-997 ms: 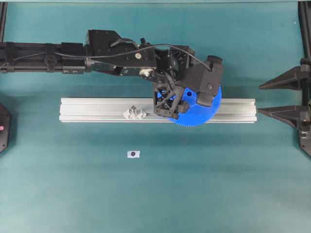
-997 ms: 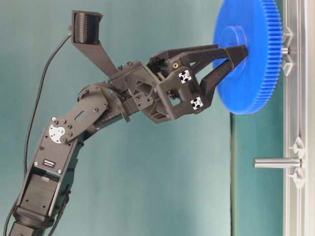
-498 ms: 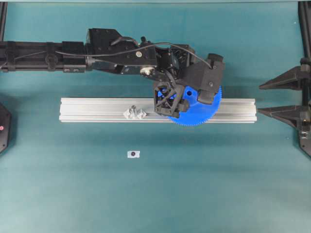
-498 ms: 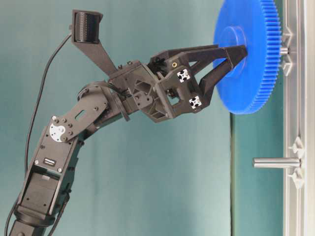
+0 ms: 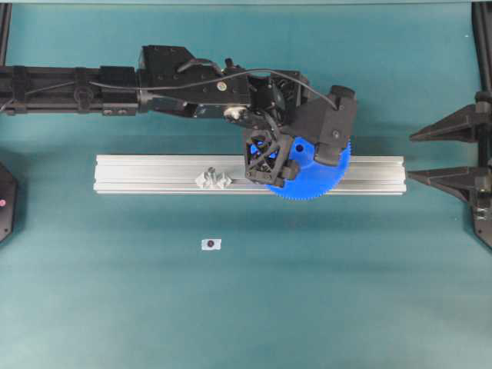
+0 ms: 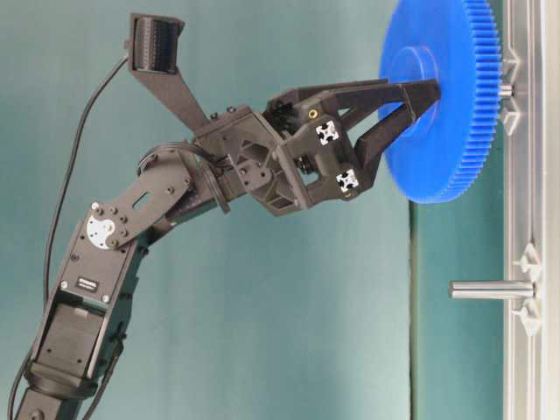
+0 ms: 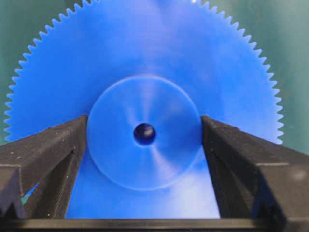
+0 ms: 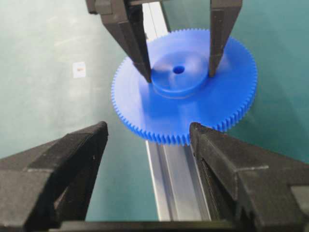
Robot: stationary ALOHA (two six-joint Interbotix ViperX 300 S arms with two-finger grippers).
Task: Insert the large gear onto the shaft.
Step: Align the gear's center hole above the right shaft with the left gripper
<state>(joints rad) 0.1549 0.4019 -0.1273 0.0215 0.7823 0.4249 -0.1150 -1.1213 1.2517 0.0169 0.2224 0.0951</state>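
The large gear (image 5: 323, 181) is a bright-blue toothed disc lying flat just above the silver rail (image 5: 154, 165). My left gripper (image 5: 297, 164) reaches down from above and is shut on the gear's raised hub, one finger on each side, as the left wrist view (image 7: 144, 128) shows. The shaft is almost fully hidden by the gear. Only a short silvery length (image 6: 507, 89) shows between the gear (image 6: 455, 131) and the rail. The centre hole (image 7: 144, 134) looks dark. My right gripper (image 5: 410, 157) is open and empty beyond the rail's right end.
A thicker, stubbier pin (image 5: 211, 177) on clear diamond mounts stands free on the left part of the rail; it also shows in the table-level view (image 6: 490, 290). A small white tag with a dark dot (image 5: 211, 244) lies on the green mat in front of the rail.
My left arm's wrist has shifted and tilted very slightly. The gear stays in the same place, still held by its hub. The right arm has not moved.
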